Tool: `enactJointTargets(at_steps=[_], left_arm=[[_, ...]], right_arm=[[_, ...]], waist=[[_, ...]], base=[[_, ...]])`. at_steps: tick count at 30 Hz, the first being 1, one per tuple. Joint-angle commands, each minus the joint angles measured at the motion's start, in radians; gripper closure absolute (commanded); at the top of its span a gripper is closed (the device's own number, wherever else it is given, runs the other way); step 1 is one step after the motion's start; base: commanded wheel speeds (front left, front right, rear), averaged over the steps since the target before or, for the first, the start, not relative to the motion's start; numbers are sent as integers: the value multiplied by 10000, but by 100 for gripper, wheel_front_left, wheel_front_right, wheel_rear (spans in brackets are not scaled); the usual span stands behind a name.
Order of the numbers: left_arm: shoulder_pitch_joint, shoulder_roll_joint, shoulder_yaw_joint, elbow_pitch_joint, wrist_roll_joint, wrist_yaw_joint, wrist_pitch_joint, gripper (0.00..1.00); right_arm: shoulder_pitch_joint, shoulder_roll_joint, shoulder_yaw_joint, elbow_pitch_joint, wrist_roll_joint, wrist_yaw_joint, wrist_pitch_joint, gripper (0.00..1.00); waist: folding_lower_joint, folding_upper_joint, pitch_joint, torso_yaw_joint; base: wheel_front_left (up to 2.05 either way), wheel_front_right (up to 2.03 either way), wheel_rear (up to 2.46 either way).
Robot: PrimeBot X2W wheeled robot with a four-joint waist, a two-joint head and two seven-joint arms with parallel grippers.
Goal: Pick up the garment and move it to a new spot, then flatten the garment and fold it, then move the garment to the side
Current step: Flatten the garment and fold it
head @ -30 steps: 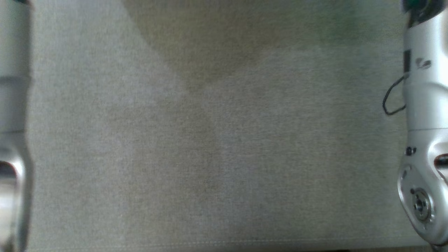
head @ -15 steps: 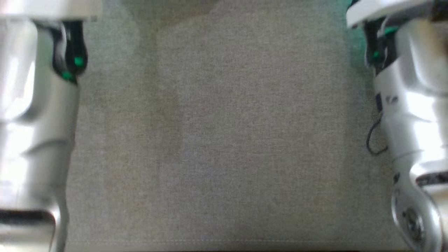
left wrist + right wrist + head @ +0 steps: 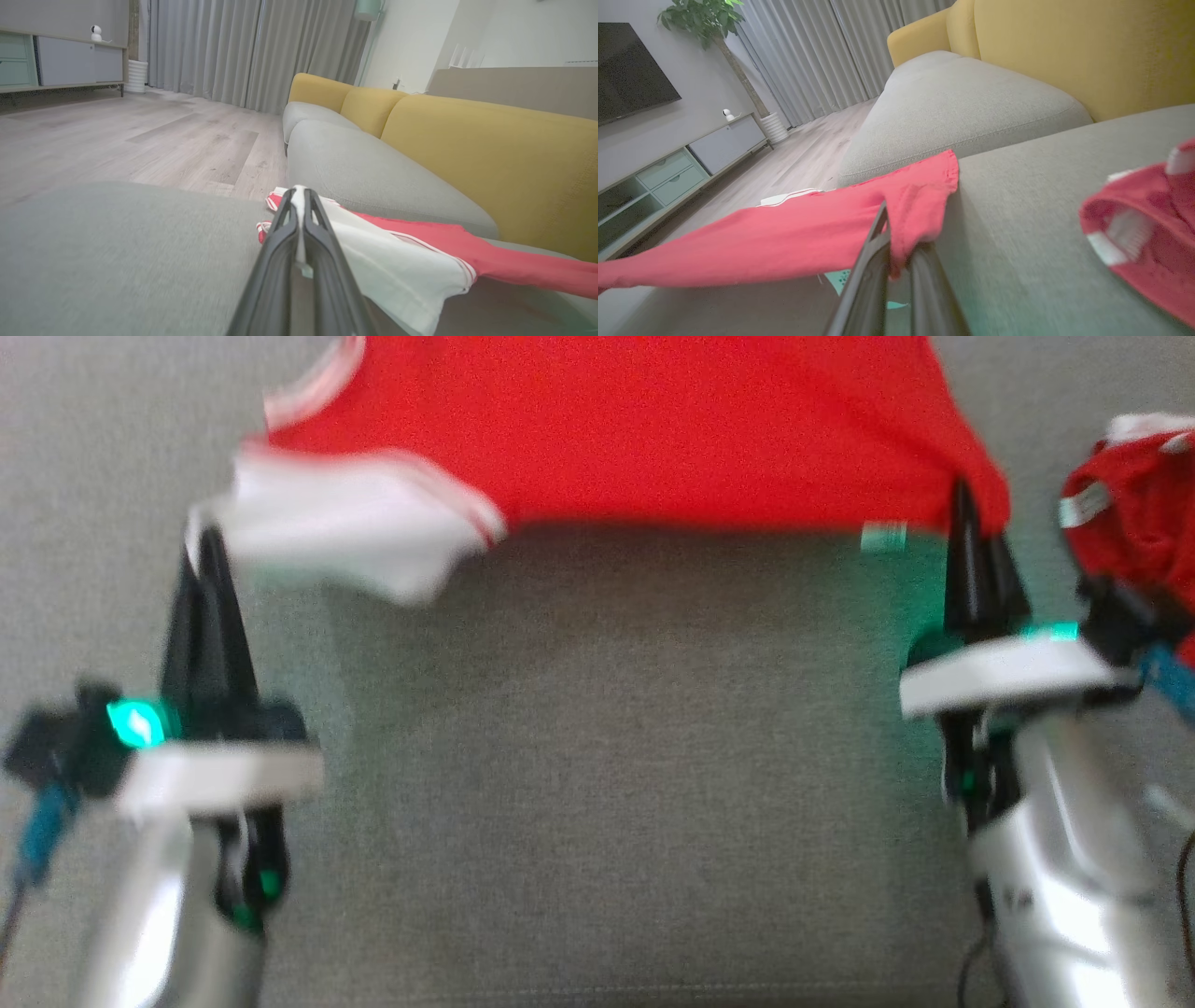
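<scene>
The left gripper [image 3: 207,549] is closed tight on the white sleeve [image 3: 345,537] of the garment [image 3: 653,429]. In the left wrist view the two fingers [image 3: 280,242] meet with a thin fold of white cloth pinched between them at the tips of the gripper [image 3: 299,192]. The right gripper [image 3: 964,513] is likewise clamped on the garment's red corner. In the right wrist view the cloth [image 3: 784,238] bunches and drapes over the tips of that gripper [image 3: 896,242], hiding one of them.

The garment spans from one gripper to the other, its near edge pulled fairly straight and raised off the grey seat [image 3: 607,756], which is shadowed beneath it. The rest of it runs away from the robot, out of the head view's top. A small pale tag [image 3: 882,536] shows at the edge near the right gripper.

Just right of the right gripper, a second red piece [image 3: 1134,499] with white trim lies crumpled on the seat, apart from the held garment.

Beyond the seat are another grey cushion [image 3: 364,172], yellow backrests [image 3: 490,154], a wooden floor [image 3: 140,135] and grey curtains [image 3: 233,46].
</scene>
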Motion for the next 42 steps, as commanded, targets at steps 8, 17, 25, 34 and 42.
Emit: enactJointTargets(at_steps=[8,17,25,34,42], left_arm=[[3143,-203,566,-2046,-200,622,-35,100],[5730,-18,245,-3699,-19,1078,600,100],[6475,-34,-51,-3803,-303,1106,1184,100],[5580,-129,-428,-2471,-408,760,1316,100],[4195,-65,-619,-1662,-242,502,1356,100]], right_arm=[[2814,136,498,-2026,652,39,-107,100],[5575,136,368,-3507,711,39,609,100],[6639,136,62,-3966,786,39,1401,100],[6141,136,124,-2933,1038,39,1730,100],[5248,136,235,-2203,1247,39,1486,100]], waist=[[3,0,-1696,-141],[3,0,-2718,-23],[3,0,-2890,47],[3,0,-2743,85],[3,0,-2351,-53]], base=[[0,0,0],[0,0,0],[0,0,0],[0,0,0],[0,0,0]])
